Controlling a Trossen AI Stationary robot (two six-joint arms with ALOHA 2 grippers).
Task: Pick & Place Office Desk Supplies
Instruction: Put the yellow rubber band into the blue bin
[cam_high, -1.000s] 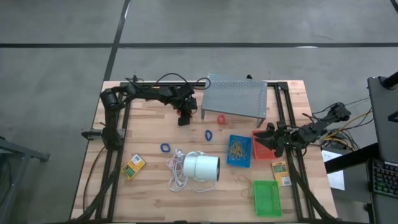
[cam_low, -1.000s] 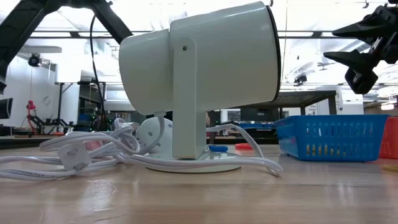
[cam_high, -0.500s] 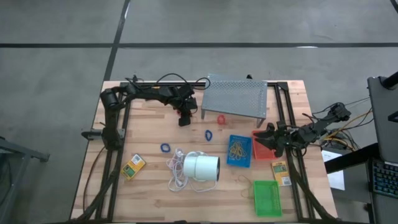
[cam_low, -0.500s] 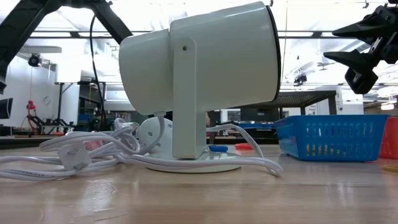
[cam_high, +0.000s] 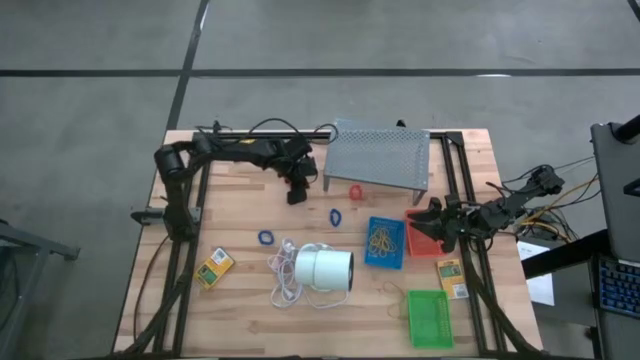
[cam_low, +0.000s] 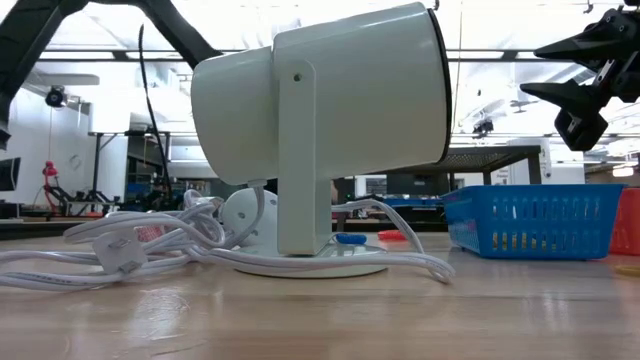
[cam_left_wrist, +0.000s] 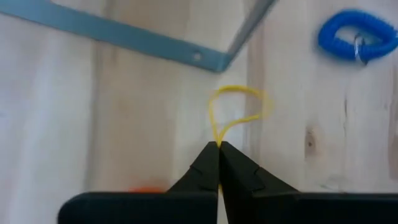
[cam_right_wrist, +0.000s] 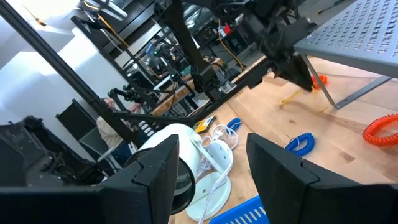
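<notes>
- The sorting is looking only partly done: the blue tray (cam_high: 385, 242), at about three o'clock from the desk's (cam_high: 240, 310) centre, is already holding tan rubber bands (cam_high: 382, 238), with a red tray (cam_high: 422, 232) just beside it and a green tray (cam_high: 431, 318) lying at five o'clock.
- Two red loops (cam_high: 356, 191), two blue loops (cam_high: 336, 216) and two yellow boxes (cam_high: 214, 267) are lying loose on the desk, so much seems left to place.
- The left gripper (cam_left_wrist: 219, 163), at twelve o'clock near the grey metal stand (cam_high: 378, 157), is pinching one yellow rubber band (cam_left_wrist: 233, 112) in fully closed jaws.
- The right gripper (cam_right_wrist: 211, 163) is hovering over the red tray, jaws part open and holding nothing.
- Only the left wrist view is showing that pinch; from above the band is too small to see.
- The low view is mostly filled by a white lamp (cam_low: 320, 130).
</notes>
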